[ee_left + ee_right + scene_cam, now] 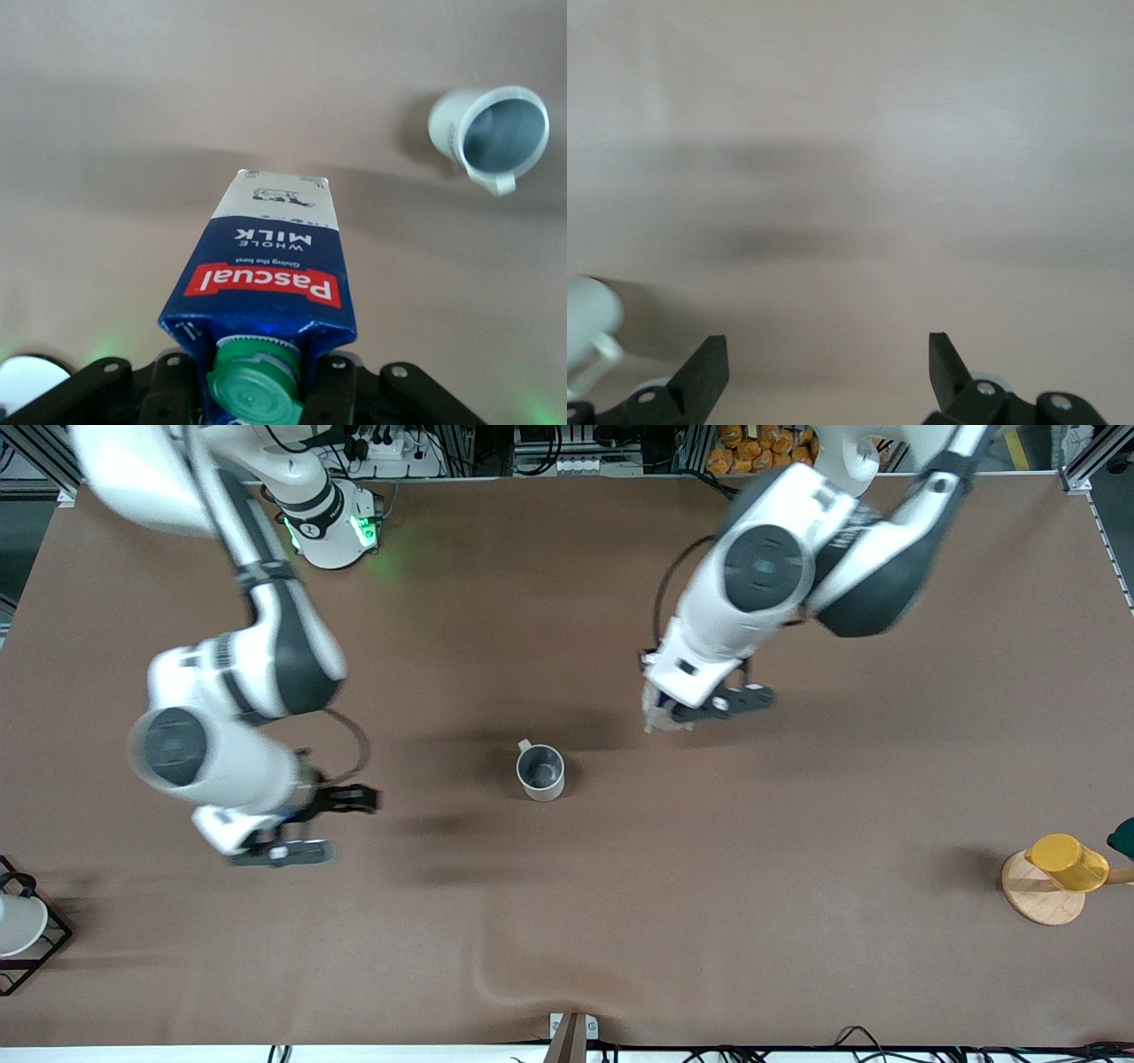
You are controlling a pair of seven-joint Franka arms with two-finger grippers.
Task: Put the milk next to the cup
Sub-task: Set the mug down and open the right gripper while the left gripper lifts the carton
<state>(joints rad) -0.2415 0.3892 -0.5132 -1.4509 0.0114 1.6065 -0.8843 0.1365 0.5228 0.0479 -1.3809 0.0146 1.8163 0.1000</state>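
The milk, a dark-blue and white carton with a green cap and a red logo, is held in my left gripper, which is shut on its top end. In the front view the left gripper hangs over the table, toward the left arm's end from the cup, and only a pale bit of the milk shows below it. The grey-beige cup stands upright at mid table and also shows in the left wrist view. My right gripper is open and empty over bare table toward the right arm's end.
A yellow cup lies on a round wooden stand at the left arm's end, with a dark green thing at the edge. A black wire rack with a white cup stands at the right arm's end. The table cover has a fold near the front edge.
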